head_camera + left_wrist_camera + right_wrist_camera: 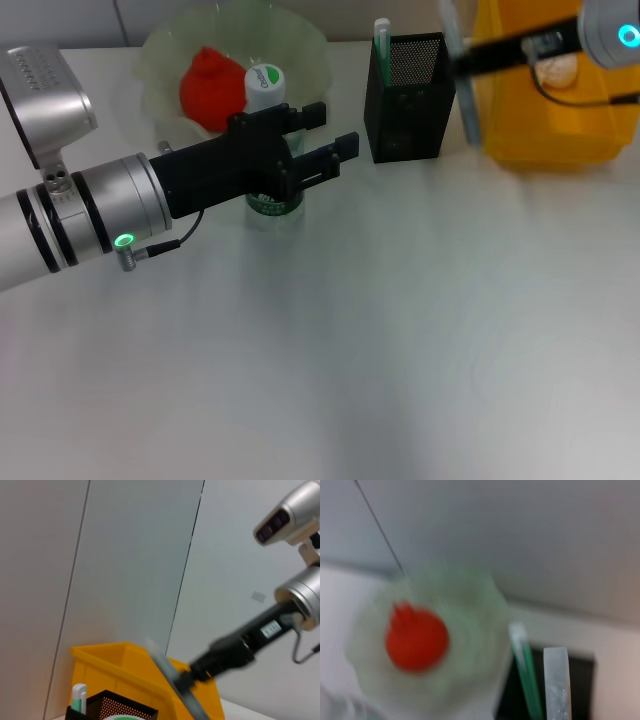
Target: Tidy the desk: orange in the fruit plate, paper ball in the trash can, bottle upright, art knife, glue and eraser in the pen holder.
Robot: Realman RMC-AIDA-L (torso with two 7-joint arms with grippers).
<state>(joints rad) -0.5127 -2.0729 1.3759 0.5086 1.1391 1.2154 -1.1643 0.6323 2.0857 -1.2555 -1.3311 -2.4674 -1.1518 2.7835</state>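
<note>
The bottle (265,85) stands upright on the table in front of the fruit plate (310,50). My left gripper (338,128) is partly open at the bottle's middle. The orange (207,85) lies in the plate. My right gripper (470,58) hangs between the pen holder (410,110) and the trash can (560,130). It is shut on a long pale grey bar, seemingly the art knife (462,100). A pale lump, the paper ball (557,68), lies in the can. A white-green stick (381,40) stands in the holder; I cannot tell if it is the glue. The eraser is out of view.
The table's near half (400,350) is bare white surface. A wall stands close behind the plate, the holder and the yellow can. My left arm (90,215) reaches in low across the table's left side.
</note>
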